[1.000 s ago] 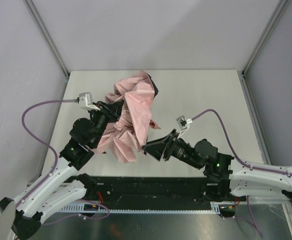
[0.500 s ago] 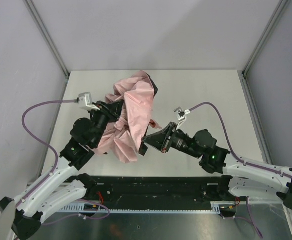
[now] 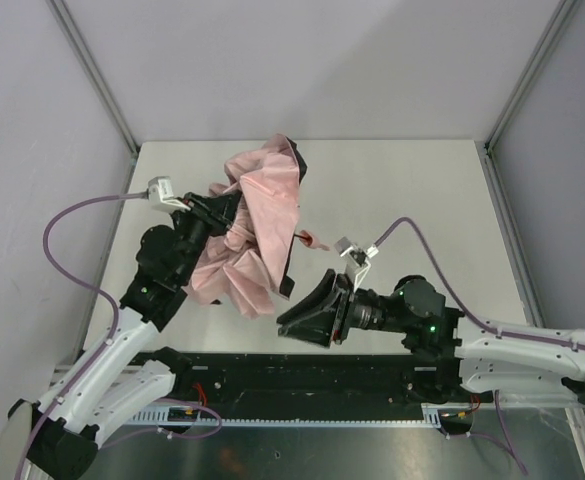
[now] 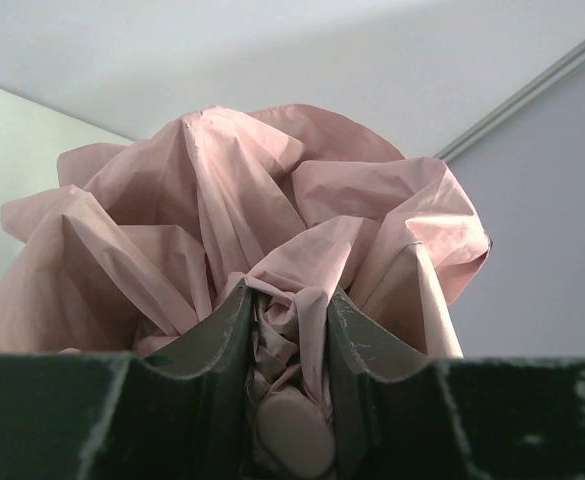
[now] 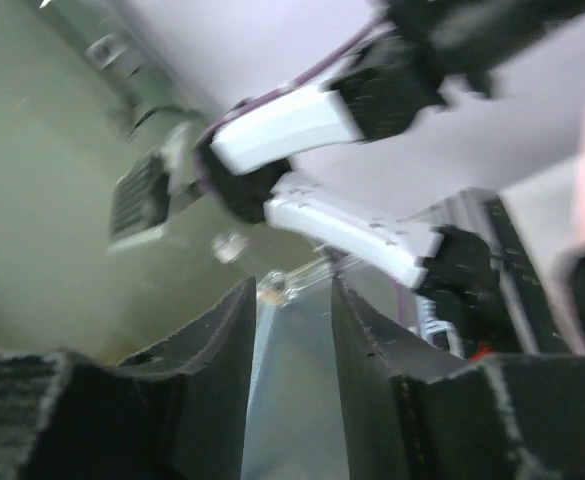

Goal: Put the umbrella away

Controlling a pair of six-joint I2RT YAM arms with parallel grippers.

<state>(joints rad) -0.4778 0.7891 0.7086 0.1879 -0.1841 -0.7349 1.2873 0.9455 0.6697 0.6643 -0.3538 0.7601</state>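
Above table (image 3: 402, 180), right gripper (image 5: 292, 290) has backed off umbrella (image 3: 257, 230), jaws apart; left gripper (image 4: 288, 295) clamps it.

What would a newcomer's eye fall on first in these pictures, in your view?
First, the umbrella, a big crumpled mass of pale pink fabric at the left half of the pale table. The left end effector is shut on its gathered base, with the fabric billowing above it. The right end effector hangs apart from it near the table's front edge, its jaws slightly parted with nothing between them.
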